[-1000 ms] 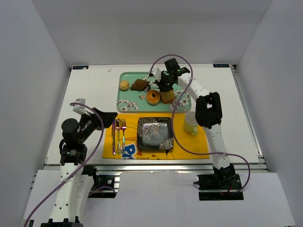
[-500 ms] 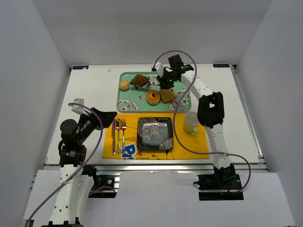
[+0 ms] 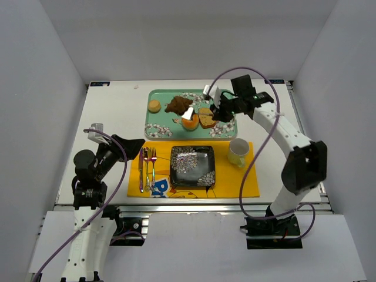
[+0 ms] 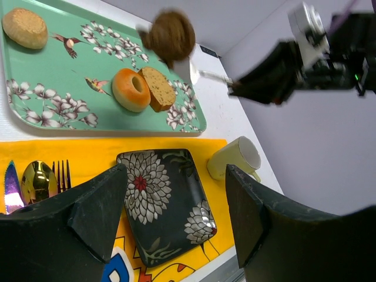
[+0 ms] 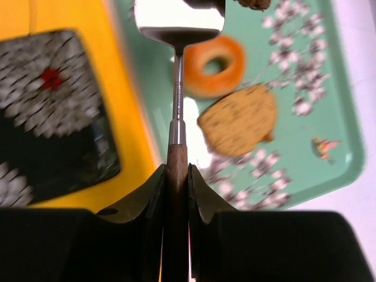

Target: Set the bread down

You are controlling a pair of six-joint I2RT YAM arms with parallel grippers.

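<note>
The bread (image 3: 175, 106), a dark brown pastry, rides at the far tip of a metal spatula (image 3: 188, 113), above the teal tray (image 3: 158, 127). In the left wrist view the bread (image 4: 170, 36) hangs blurred over the tray's back edge. My right gripper (image 3: 224, 111) is shut on the spatula's wooden handle (image 5: 175, 176), and only a dark edge of the bread (image 5: 203, 3) shows past the blade. My left gripper (image 4: 176, 217) stands open and holds nothing, high over the left edge of the yellow placemat (image 3: 235, 183).
On the tray lie a ring donut (image 3: 190, 123), a tan bread slice (image 3: 207, 119) and a small round bun (image 3: 154, 106). A black flowered plate (image 3: 192, 165) sits mid-placemat, with cutlery (image 3: 147, 167) to its left and a pale mug (image 3: 238, 151) to its right.
My right arm has swung out to the right and drawn the gripper back right. The bread has come up off the tray on the spatula. The left arm has barely moved.
</note>
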